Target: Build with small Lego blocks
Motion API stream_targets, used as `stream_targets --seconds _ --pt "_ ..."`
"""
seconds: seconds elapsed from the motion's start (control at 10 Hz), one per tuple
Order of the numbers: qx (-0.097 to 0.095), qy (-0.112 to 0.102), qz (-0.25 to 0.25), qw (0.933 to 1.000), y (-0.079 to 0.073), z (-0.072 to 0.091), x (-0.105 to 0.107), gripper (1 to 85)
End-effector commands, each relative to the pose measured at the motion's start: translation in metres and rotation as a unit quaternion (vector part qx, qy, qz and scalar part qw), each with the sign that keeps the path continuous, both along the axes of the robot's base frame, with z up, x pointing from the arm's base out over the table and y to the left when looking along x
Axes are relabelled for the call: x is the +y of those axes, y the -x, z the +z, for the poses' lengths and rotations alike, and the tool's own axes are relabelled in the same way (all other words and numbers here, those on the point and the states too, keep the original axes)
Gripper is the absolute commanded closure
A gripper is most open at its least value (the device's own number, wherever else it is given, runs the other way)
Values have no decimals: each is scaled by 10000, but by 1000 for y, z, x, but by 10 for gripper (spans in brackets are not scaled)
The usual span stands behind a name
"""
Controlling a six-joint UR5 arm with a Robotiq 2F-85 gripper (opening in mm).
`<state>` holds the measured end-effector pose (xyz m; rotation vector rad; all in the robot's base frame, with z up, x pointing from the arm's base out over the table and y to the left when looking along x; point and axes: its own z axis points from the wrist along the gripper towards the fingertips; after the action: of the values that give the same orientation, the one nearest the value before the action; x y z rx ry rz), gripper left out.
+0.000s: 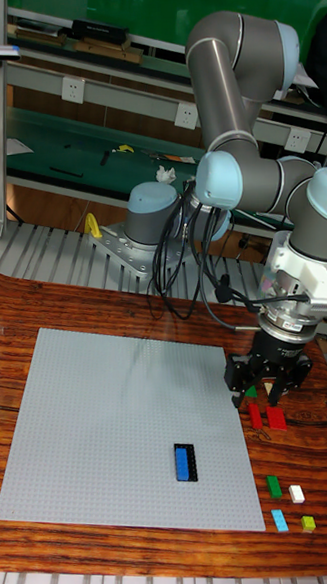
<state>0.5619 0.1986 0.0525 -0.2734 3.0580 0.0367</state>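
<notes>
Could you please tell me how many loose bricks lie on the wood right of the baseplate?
8 visible: green and tan under the gripper, two red below them, then green, white, light blue, yellow-green. The gripper may hide others.

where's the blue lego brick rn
In the tall fixed view, the blue brick sits on the grey baseplate, lower right area, on top of a black brick.

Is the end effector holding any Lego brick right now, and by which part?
No: the end effector sits low over the red bricks, fingertips open and empty.
</notes>
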Motion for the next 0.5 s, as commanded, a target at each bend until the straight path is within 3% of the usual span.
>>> stream_targets --seconds 0.0,0.2,0.4 --pt "-35 -203 -71 9998 2 2 9 120" --pt "-66 -328 -195 9992 14 9 17 147" --pt "-33 -320 -400 9987 21 11 18 267"
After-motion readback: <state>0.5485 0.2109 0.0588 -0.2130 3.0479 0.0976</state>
